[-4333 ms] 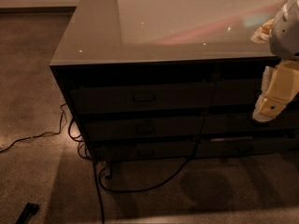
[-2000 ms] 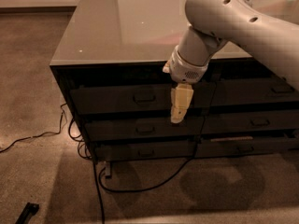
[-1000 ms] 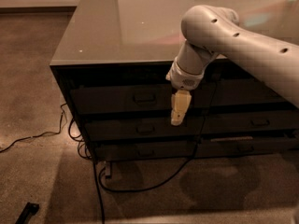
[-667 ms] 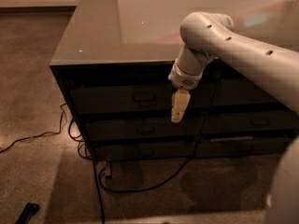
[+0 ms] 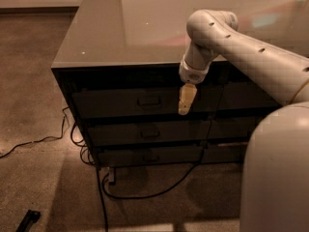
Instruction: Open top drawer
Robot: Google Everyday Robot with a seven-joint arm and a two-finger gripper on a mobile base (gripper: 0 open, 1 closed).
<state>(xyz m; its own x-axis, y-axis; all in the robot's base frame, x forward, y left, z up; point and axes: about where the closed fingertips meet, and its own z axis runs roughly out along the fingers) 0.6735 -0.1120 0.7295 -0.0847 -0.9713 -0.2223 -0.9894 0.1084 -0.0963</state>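
The top drawer (image 5: 116, 102) is a wide dark front just under the glossy counter top, closed, with a small bar pull (image 5: 149, 101) at its centre. My gripper (image 5: 185, 105) hangs point-down from the pale arm in front of that drawer, a short way right of the pull and not touching it. Two slimmer matching fronts (image 5: 145, 132) lie below it.
The grey counter top (image 5: 145, 28) juts over the drawers. A neighbouring drawer column (image 5: 241, 95) lies to the right. Black cables (image 5: 145, 192) trail on the carpet below and to the left. My pale arm body (image 5: 275, 178) fills the lower right. A dark object (image 5: 29, 220) lies bottom left.
My arm has swung in from the right to the front of the top drawer, and in the last second the gripper has risen slightly. The drawer stays closed.
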